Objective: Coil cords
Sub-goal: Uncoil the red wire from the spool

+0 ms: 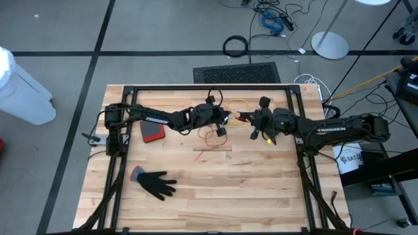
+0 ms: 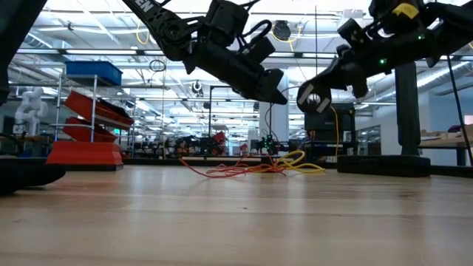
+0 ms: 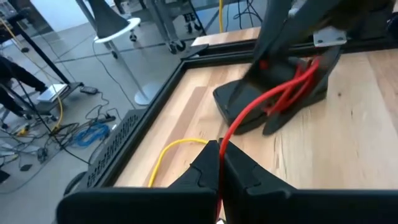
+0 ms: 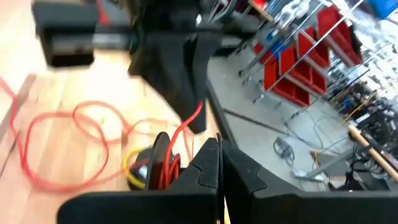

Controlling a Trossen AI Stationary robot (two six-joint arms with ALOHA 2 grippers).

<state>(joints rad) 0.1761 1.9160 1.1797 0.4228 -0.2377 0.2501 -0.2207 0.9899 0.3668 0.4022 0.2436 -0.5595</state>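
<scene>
Cords first: the red cord (image 1: pixel 210 137) sprawls in loose loops near the table's far middle, the yellow cord (image 1: pixel 236 103) lies just beyond it by the far rail, and a black cord lies coiled on the floor beyond the table. Left gripper (image 1: pixel 224 118) is pinched shut on the red cord, which runs in a slack curve across to the right gripper (image 1: pixel 242 117), also clamped on it, both raised off the wood. White TROSSEN lettering reads along the right arm (image 1: pixel 331 128); the left arm's matching label can be read too. Plenty of bare table (image 1: pixel 248 189) lies on the near side, where only a black glove (image 1: pixel 157 183) rests, with a red pad (image 1: pixel 151 132) partly tucked under the left arm.
</scene>
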